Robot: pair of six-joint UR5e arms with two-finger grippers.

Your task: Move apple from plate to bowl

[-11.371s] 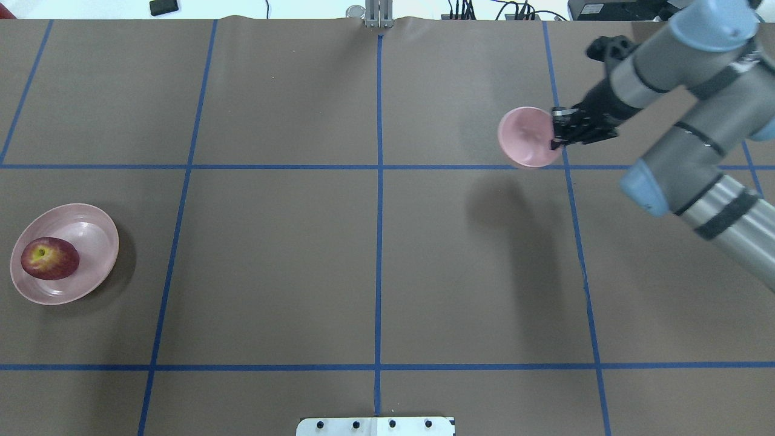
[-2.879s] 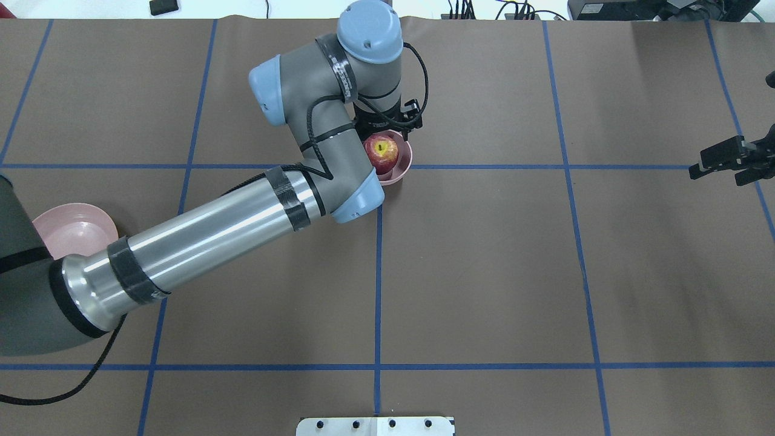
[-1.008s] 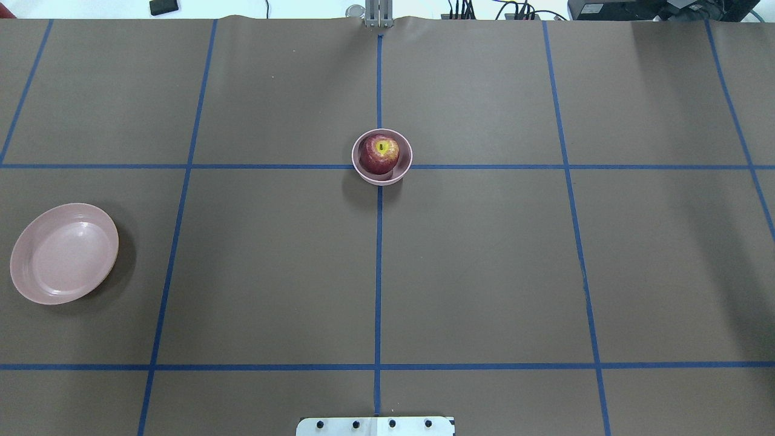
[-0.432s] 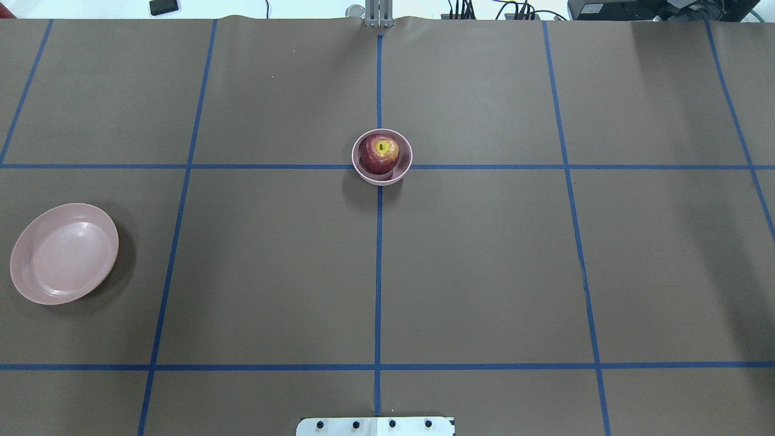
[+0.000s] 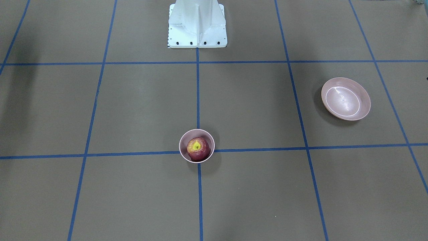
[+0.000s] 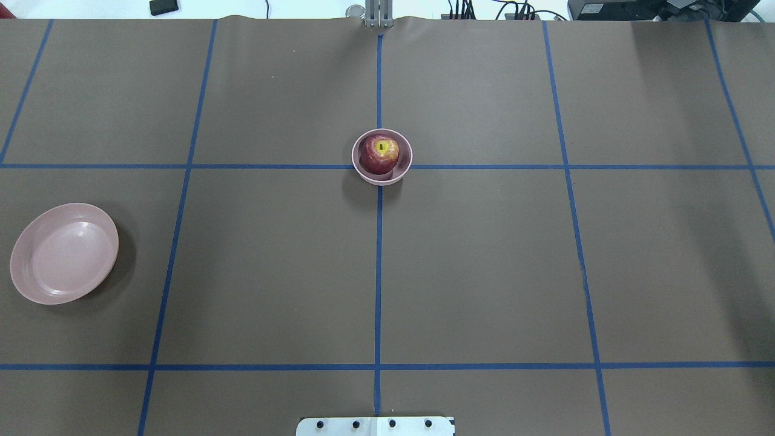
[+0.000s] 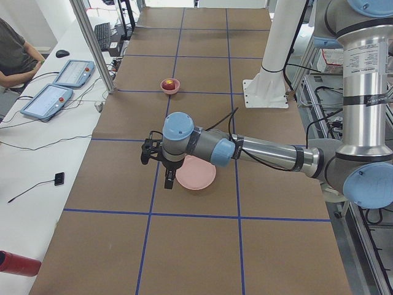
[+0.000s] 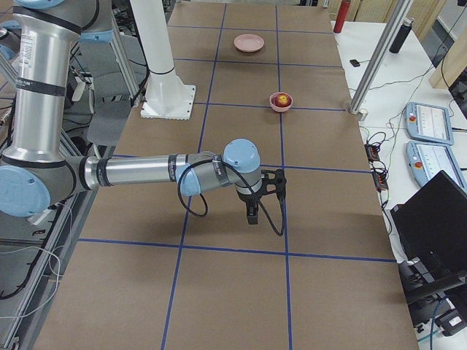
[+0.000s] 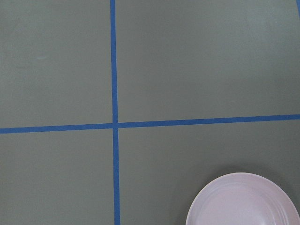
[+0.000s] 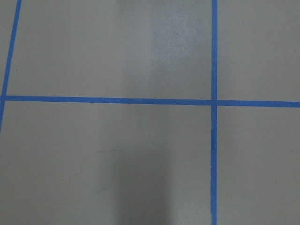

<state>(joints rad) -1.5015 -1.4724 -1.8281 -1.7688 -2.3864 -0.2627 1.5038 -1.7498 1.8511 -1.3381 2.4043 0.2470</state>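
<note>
**Near field.** The left two-finger gripper (image 7: 167, 178) hangs above the table, just beside the wide, shallow pink plate (image 6: 63, 254), which carries no fruit. The right two-finger gripper (image 8: 252, 211) hangs over the brown paper-covered table (image 6: 484, 272) with its blue tape grid, well apart from both dishes. Both grippers show only in the side views, so whether their jaws stand parted or closed cannot be told.

**Far field.** The small, deep pink bowl (image 6: 407, 158) stands on a crossing of tape lines at mid-table. The small dark red apple (image 6: 380, 154) sits inside it, so the transfer appears complete.

**Orientation.** The yellow-green stem hollow faces upward and the stem-to-base axis is near vertical. The fruit is almost round, with no marked long axis.

**Handling (judged).** The apple is probably firm, smooth-skinned, fairly heavy for its size and liable to bruise under a hard pinch. It is best taken from above, across its widest girth. The bowl wall leaves little room for fingers.
</note>
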